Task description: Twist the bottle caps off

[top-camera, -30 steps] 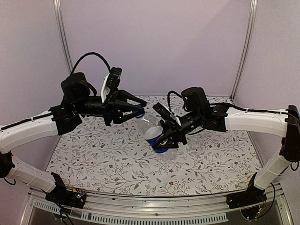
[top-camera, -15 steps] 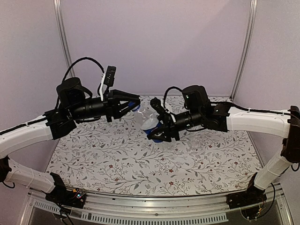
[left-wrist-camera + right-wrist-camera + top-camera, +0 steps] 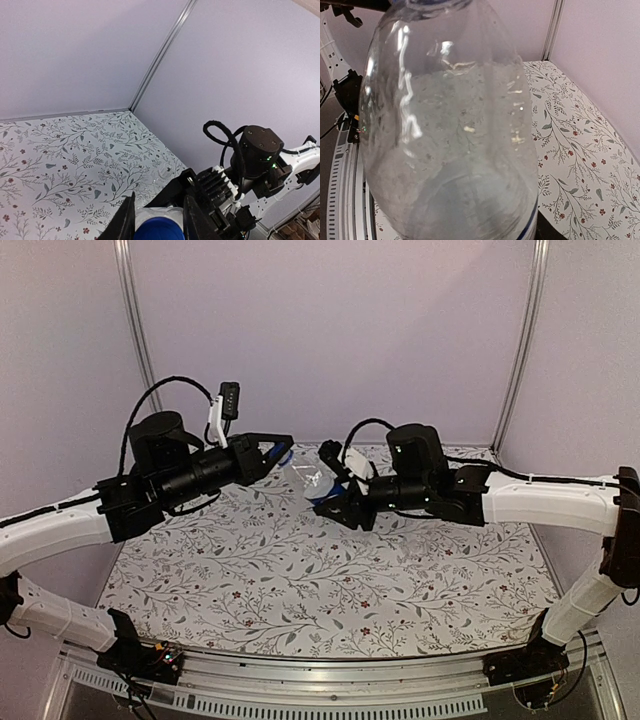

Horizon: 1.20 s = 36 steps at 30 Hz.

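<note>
The Pepsi bottle (image 3: pixel 306 480) is held in the air between both arms, tilted with its cap toward the left. My left gripper (image 3: pixel 283 452) is shut on its blue cap (image 3: pixel 157 231), with one finger on each side in the left wrist view. My right gripper (image 3: pixel 336 504) is shut on the bottle's labelled body. In the right wrist view the clear bottle (image 3: pixel 450 125) fills the frame and hides the fingers. The pale cap is out of view. A small clear object (image 3: pixel 164 172), perhaps the shorter bottle, lies on the table.
The floral table cover (image 3: pixel 300 580) lies below both arms. Pale walls with metal corner posts (image 3: pixel 133 320) close the back and sides. The right arm's wrist and cable (image 3: pixel 255 155) are just beyond the left fingers.
Both arms have moved the bottle slightly down and toward the back, tipping it flatter. My left gripper, already shut on the cap a second ago, is still shut on it.
</note>
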Each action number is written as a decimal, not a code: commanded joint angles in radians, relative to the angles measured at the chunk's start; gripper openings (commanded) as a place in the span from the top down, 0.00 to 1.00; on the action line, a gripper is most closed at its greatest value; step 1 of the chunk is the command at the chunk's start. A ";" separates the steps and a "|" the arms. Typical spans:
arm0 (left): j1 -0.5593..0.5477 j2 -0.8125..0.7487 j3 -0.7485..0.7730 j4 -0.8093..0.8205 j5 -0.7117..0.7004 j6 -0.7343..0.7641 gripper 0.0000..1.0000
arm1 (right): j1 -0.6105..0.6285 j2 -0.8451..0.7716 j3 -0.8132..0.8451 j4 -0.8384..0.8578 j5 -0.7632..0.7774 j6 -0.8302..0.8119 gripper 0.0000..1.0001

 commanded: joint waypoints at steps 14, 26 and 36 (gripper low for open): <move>-0.011 0.016 0.033 0.054 0.049 0.039 0.79 | -0.020 -0.012 -0.073 0.009 -0.206 0.004 0.54; -0.010 0.019 0.033 0.061 0.088 0.039 0.45 | -0.020 -0.016 -0.071 0.029 -0.262 0.010 0.54; -0.004 -0.041 0.022 0.070 0.211 0.208 0.18 | -0.020 -0.037 -0.083 0.018 -0.341 0.020 0.54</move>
